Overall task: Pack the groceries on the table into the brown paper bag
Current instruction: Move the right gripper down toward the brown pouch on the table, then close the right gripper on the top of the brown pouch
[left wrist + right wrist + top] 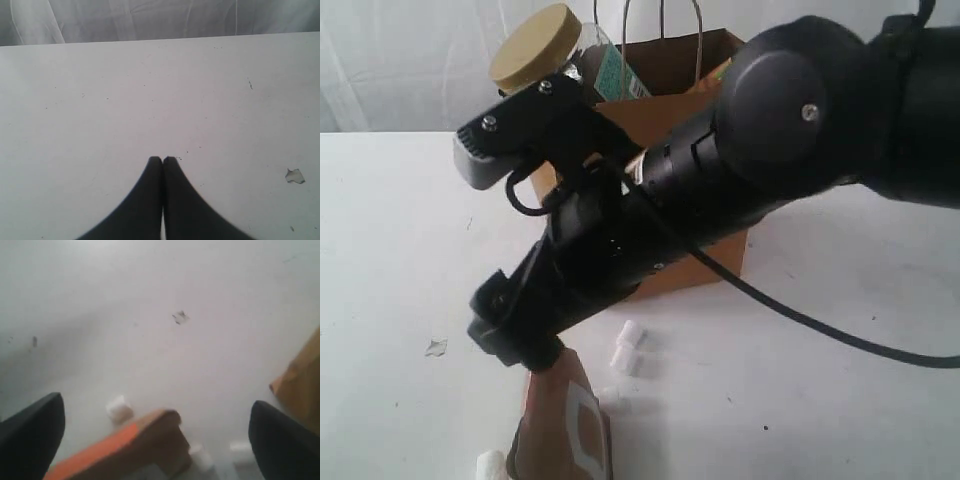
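Brown paper bag [715, 262] half hidden by my arm [760, 130], brown-orange pouch [565, 425] before it cropped, right gripper [157, 440] spread wide, left gripper [162, 165] closed.

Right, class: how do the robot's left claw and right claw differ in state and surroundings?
The left claw is shut, tips together; the right claw is wide open. The left claw hangs over white table; the right claw has the brown-orange pouch between its tips. Both are dark and hold nothing.
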You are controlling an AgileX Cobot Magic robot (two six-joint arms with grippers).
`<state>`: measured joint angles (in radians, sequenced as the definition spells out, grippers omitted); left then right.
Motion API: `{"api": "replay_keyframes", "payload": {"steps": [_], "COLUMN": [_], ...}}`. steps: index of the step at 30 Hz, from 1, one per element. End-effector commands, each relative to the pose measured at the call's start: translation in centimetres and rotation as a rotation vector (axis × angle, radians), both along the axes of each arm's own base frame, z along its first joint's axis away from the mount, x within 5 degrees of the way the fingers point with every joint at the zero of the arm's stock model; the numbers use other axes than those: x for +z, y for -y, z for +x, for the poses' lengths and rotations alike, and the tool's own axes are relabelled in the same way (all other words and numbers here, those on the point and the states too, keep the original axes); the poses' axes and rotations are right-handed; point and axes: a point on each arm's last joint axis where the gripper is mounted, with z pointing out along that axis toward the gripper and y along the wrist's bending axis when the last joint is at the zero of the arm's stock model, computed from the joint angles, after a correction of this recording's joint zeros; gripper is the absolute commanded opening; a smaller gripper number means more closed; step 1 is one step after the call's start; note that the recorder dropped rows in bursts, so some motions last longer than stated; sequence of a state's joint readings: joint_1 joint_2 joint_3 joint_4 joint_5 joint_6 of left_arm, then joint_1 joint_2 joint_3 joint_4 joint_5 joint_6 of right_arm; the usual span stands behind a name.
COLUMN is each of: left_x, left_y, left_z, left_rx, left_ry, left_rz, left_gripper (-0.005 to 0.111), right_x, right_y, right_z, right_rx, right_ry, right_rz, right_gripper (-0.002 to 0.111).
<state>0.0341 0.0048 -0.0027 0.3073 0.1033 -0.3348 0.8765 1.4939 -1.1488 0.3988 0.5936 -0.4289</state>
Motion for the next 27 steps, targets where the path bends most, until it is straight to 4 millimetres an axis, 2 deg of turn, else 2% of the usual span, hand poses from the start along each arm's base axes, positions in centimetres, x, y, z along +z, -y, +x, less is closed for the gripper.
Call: {"api": "replay_keyframes", "payload": {"steps": [1, 5, 11, 13, 15, 21, 27], "left_x": [0.0, 0.0, 0.0, 0.0, 0.0, 0.0, 0.0], "left_y": [0.0, 0.0, 0.0, 0.0, 0.0, 0.0, 0.0], "left_z": [0.0, 0.0, 0.0, 0.0, 0.0, 0.0, 0.0], "left_rx": [0.0, 0.0, 0.0, 0.0, 0.0, 0.0, 0.0], "left_ry": [0.005, 0.005, 0.005, 0.005, 0.005, 0.005, 0.005], "left_rz": [-0.002, -0.002, -0.002, -0.002, -0.002, -0.002, -0.002], "left_gripper": [0.0, 0.0, 0.0, 0.0, 0.0, 0.0, 0.0], "right_x": [-2.0, -1.7, 1.2, 1.1, 0.3, -4.3, -7.0], "right_y": [1.0, 0.2, -0.9, -1.1, -1.2, -2.4, -2.9], "right_z": [0.6, 0.4, 1.0, 1.1, 1.1, 1.0, 1.3], "right_rx": [-0.12, -0.156, -0.196, -0.231, -0.256, -0.265, -0.265], "right_ry": [-0.098, -0.221, -0.219, -0.254, -0.307, -0.545, -0.603], "right_rz": [-0.227, -0.194, -0.06, -0.048, -0.084, -0.248, -0.348], "right_gripper": [0.092, 0.092, 0.092, 0.092, 0.092, 0.092, 0.092]}}
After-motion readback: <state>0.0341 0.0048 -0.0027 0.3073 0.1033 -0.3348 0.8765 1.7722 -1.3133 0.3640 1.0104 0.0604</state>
